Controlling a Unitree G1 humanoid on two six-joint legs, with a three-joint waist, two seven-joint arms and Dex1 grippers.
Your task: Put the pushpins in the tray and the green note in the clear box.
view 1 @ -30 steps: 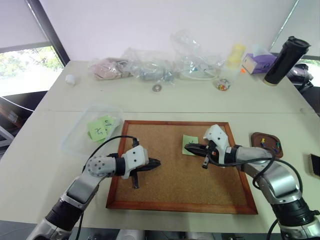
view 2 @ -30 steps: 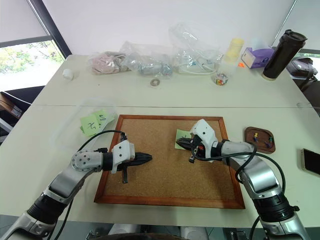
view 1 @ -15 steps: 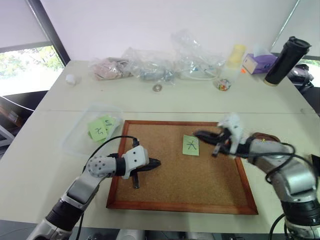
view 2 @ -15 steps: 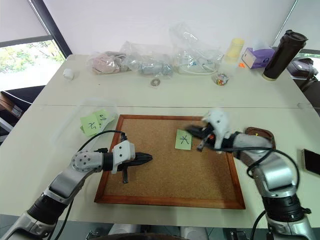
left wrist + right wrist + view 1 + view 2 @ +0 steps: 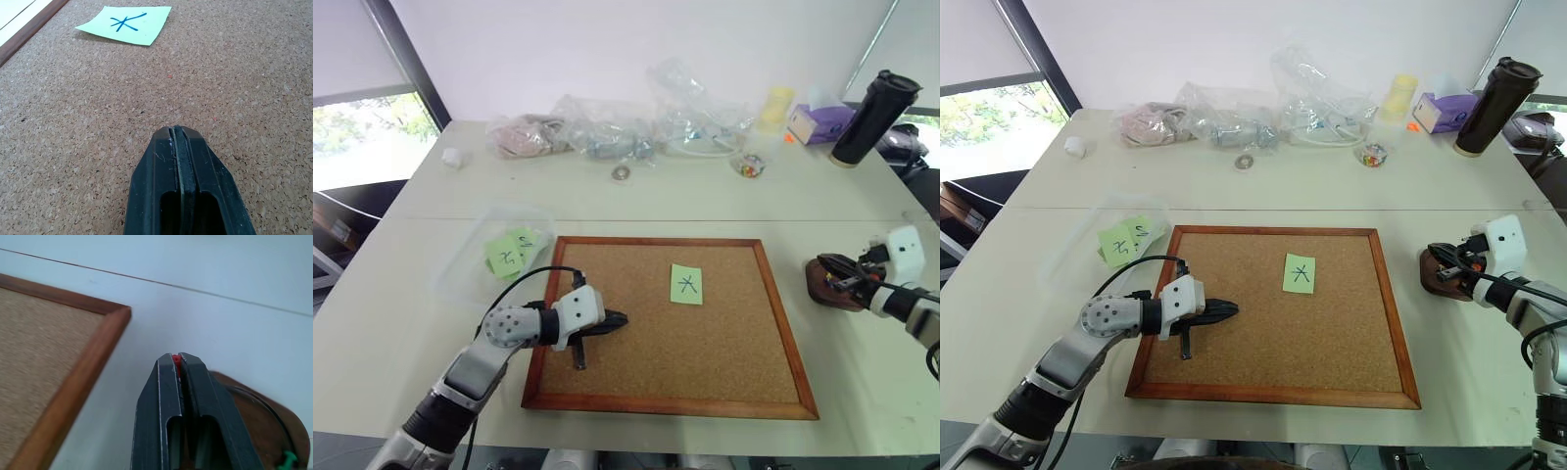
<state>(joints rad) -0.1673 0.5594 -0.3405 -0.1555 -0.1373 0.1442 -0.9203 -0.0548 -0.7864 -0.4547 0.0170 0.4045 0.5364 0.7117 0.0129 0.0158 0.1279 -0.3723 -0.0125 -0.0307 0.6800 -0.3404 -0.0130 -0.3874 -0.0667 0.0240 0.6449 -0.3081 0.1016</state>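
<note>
We look down on a pale table point(image 5: 636, 201) with a wooden-framed cork board point(image 5: 671, 328) lying flat at its centre, and we take that board as the middle of our clock face. At about ten o'clock, just off the frame, sits the clear box point(image 5: 494, 253), already holding scribbled green notes, so it reads as the drop point for paper. At three o'clock, well clear of the frame, lies the tray point(image 5: 1438, 272), a small dark brown oval dish. Our left gripper point(image 5: 615, 319) hangs low over the cork near eight o'clock, fingers pressed together on nothing, seemingly parked out of the way. Our right gripper point(image 5: 1437, 257) reaches from the right across the tray to its far left rim, its fingers pinching a red pushpin point(image 5: 176, 361) whose head peeks out between the tips; we judge it is poised there to release the pin into the dish. A green pin point(image 5: 288, 459) already lies inside the tray. The green note point(image 5: 686, 284) with its cross mark lies on the cork toward twelve o'clock, unpinned as far as we can tell, waiting to go to the box.
</note>
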